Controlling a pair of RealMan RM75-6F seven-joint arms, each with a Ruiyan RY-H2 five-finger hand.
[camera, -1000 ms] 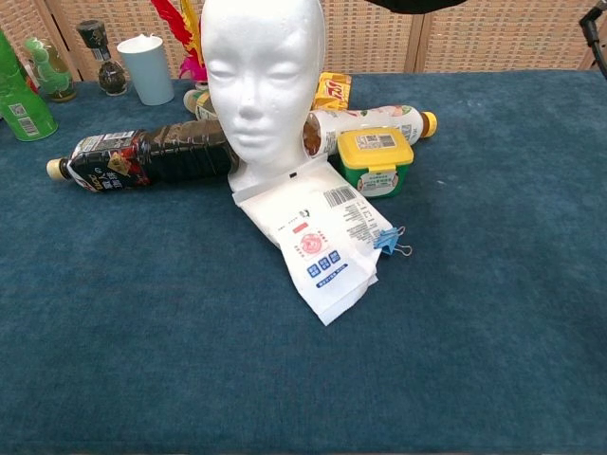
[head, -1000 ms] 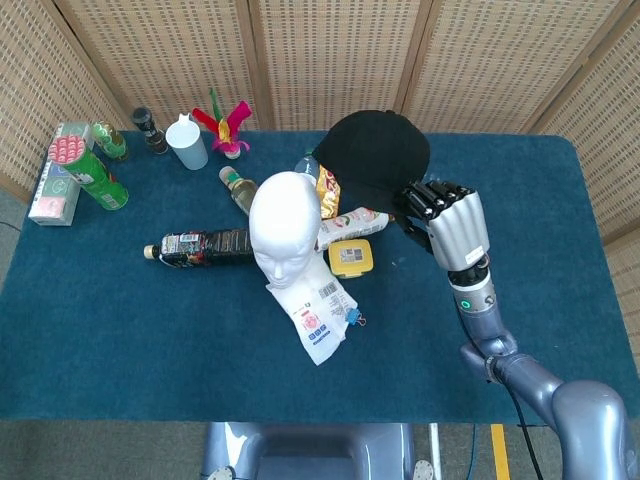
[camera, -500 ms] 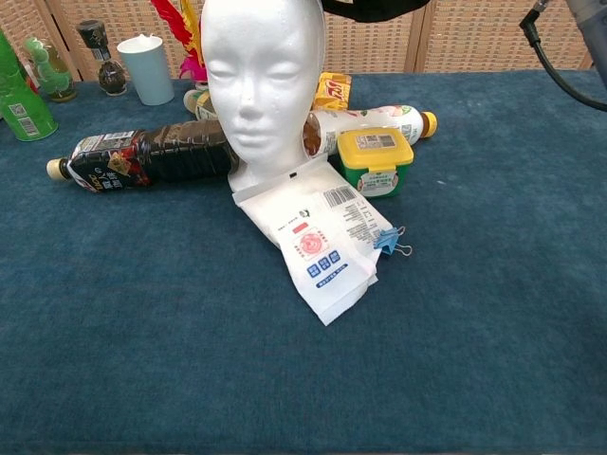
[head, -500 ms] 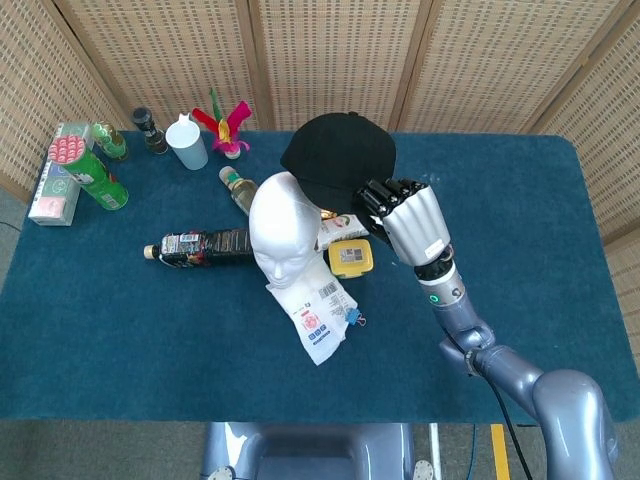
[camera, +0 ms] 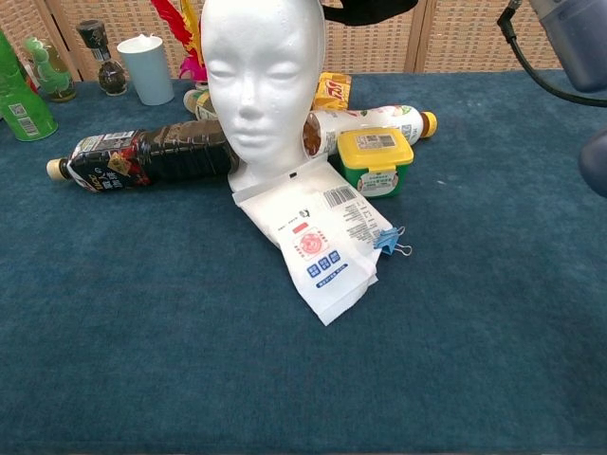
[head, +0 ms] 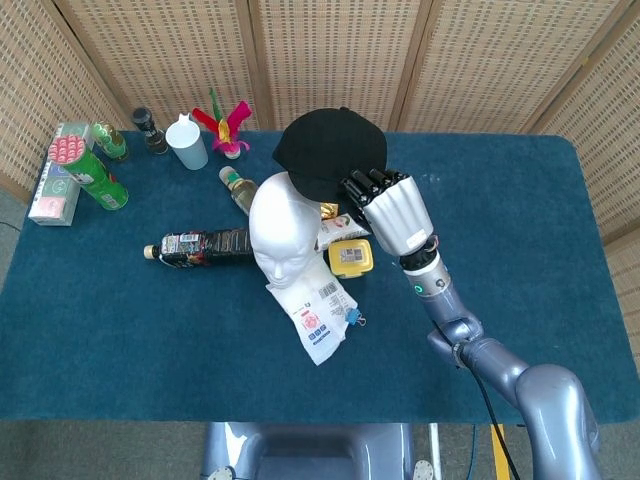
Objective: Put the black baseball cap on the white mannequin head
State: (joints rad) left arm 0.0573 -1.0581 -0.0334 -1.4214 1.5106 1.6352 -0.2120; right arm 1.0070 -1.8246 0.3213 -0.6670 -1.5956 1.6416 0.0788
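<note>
Leftward it goes again: the right hand (head: 392,207) carries the black baseball cap (head: 330,152) further across the table than half a second ago, and the cap now overlaps the back of the white mannequin head (head: 281,225) in the head view. Fingers (head: 362,184) are curled over the cap's right edge, gripping it, with the back of the hand turned up toward the camera. Cap is up in the air, not yet seated on the head (in the chest view only its dark underside (camera: 365,10) shows at the top edge, just right of the mannequin's crown (camera: 264,66)). How close cap and crown really are, I cannot tell.

Mannequin head stands upright on the blue table (head: 120,300), face toward the robot, exactly where it was. A white printed packet (camera: 321,239) lies in front of its base, a blue binder clip (camera: 391,241) at the packet's right edge. A dark drink bottle (camera: 142,157) lies on its side to the left, touching the head's base. A yellow-lidded tub (camera: 376,159) sits just right of it, with a pale bottle (camera: 370,122) lying behind. Far back left: a white cup (head: 187,143) and a green can (head: 90,172). Left hand does not show in either view.
</note>
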